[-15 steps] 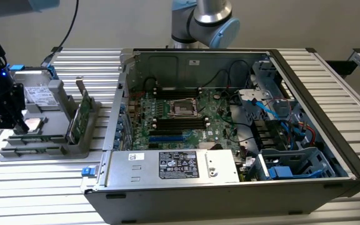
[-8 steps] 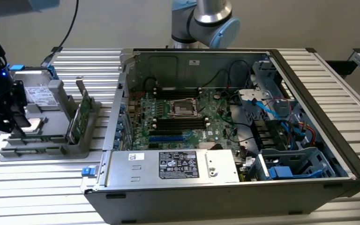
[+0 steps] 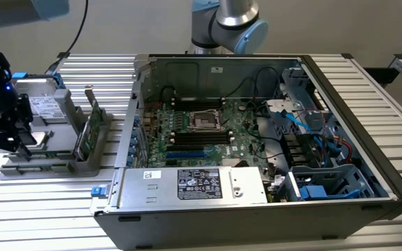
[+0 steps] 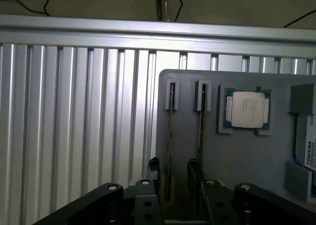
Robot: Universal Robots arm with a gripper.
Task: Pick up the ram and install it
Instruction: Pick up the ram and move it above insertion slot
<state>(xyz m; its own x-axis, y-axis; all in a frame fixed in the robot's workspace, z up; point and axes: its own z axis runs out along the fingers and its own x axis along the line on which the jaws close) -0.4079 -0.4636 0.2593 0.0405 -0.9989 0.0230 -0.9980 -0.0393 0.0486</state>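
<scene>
Where the gripper (image 4: 173, 169) hangs low over the grey holder (image 4: 247, 156), we see its two fingers (image 4: 154, 167) standing apart, with a clear gap between them and nothing clamped. The ram (image 4: 170, 131) stands on edge in its slot in the holder and runs straight into that gap. One finger sits on each side of it, close by, and as far as we can tell neither touches it. A second stick (image 4: 200, 121) stands parallel in the next slot, between the ram and the processor (image 4: 245, 110), and its near end passes behind one finger. Past the processor we make out the edge of a drive (image 4: 307, 146). The holder rests on a ribbed table (image 4: 74, 116). In the exterior view we find the gripper at the exterior view's left, over the same holder and beside an upright green card (image 3: 95, 124). The open case (image 3: 257, 225) sits well apart, toward the exterior view's right, with its board (image 3: 187, 125) facing up.
</scene>
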